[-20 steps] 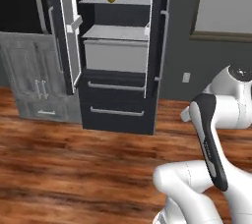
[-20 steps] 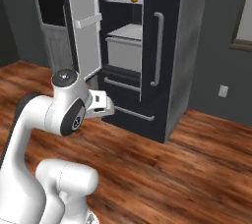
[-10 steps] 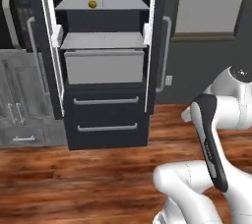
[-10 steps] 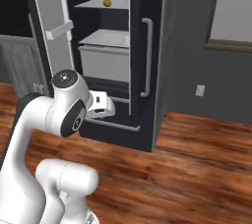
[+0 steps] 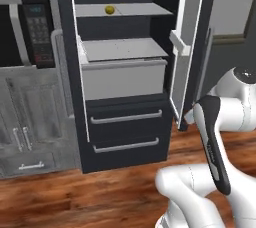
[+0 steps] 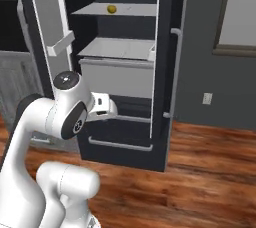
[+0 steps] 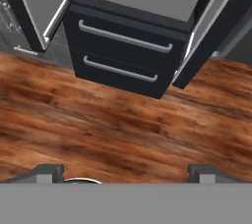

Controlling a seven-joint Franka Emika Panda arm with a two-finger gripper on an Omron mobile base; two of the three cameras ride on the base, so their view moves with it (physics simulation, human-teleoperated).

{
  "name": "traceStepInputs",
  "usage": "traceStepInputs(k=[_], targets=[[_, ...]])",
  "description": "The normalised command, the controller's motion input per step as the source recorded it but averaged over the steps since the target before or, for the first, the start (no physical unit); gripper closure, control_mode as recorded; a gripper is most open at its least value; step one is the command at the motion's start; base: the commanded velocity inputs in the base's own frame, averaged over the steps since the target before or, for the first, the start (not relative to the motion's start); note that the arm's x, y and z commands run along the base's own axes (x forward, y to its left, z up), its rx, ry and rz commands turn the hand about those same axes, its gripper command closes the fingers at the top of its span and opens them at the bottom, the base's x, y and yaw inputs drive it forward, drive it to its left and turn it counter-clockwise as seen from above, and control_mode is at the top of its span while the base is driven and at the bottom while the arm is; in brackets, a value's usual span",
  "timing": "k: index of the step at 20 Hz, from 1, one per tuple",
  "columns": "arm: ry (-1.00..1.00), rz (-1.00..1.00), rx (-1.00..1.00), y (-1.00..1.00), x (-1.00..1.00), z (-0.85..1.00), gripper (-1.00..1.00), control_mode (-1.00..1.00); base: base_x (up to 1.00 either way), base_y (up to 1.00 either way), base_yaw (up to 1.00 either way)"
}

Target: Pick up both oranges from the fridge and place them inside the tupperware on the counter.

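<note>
A: Where is the hand, and how does it stand?

B: In the hand view its two finger tips rise wide apart at the bottom, spread and carrying nothing. It looks down on the wooden floor in front of the fridge. In the right base view the hand is tucked close by the arm's shoulder, low before the fridge's two lower drawers.

A: And the fruit?

B: One fruit shows, a small round ball of dull yellow-green. It sits alone on the upper light grey shelf, toward the left half of that shelf as the left base view has it. The right base view shows the same fruit on the shelf, high above the hand and well apart from it.

A: How does the fridge look?

B: Both doors stand open. Under the shelf sits the grey drawer bin, shut, then the handled lower drawers. A black microwave with a keypad stands just left of the fridge.
</note>
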Motion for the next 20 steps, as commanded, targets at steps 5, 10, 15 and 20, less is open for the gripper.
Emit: traceStepInputs(k=[5, 10, 15, 20], targets=[[0.00, 0.00, 0.00, 0.00, 0.00, 0.00, -1.00, 1.00, 0.55, 0.26, -0.22], [0.00, 0.00, 0.00, 0.00, 0.00, 0.00, -1.00, 1.00, 0.54, -0.14, -0.15], [0.00, 0.00, 0.00, 0.00, 0.00, 0.00, -1.00, 1.00, 0.75, 0.04, -0.14], [0.00, 0.00, 0.00, 0.00, 0.00, 0.00, -1.00, 1.00, 0.76, 0.12, -0.13]])
